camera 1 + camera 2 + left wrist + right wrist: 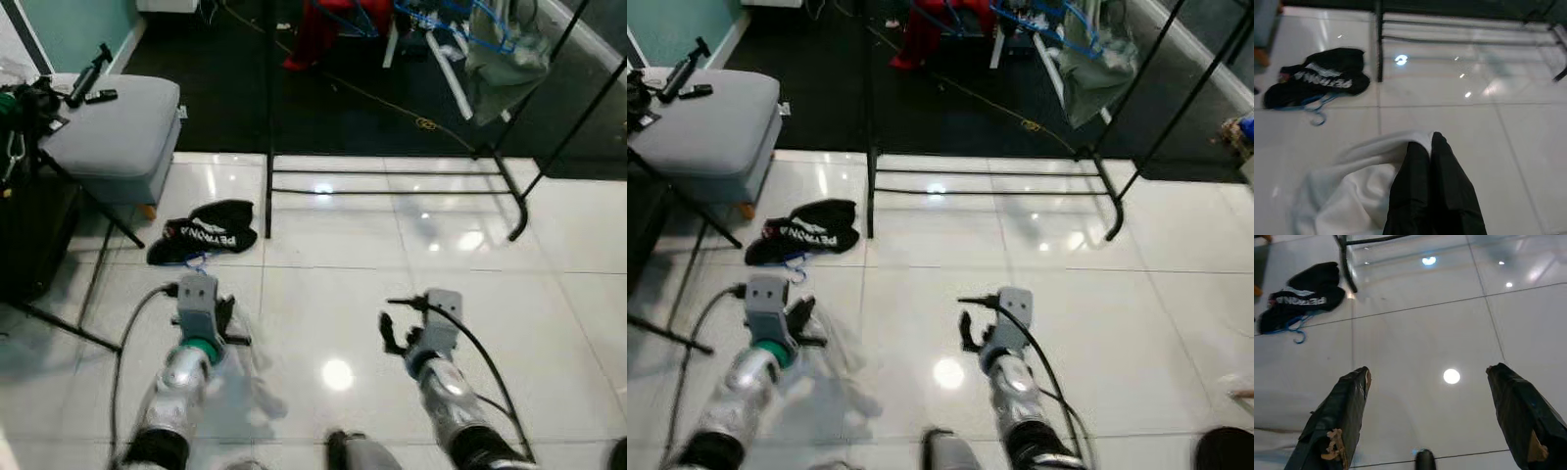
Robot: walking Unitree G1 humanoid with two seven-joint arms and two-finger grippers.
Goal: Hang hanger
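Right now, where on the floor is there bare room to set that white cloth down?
Bare tiles lie ahead of the right gripper, reaching to the rack's base bars, and right of its foot. It is crowded on the left: the black garment with a blue hanger beside the stool. The left gripper pinches the white cloth.
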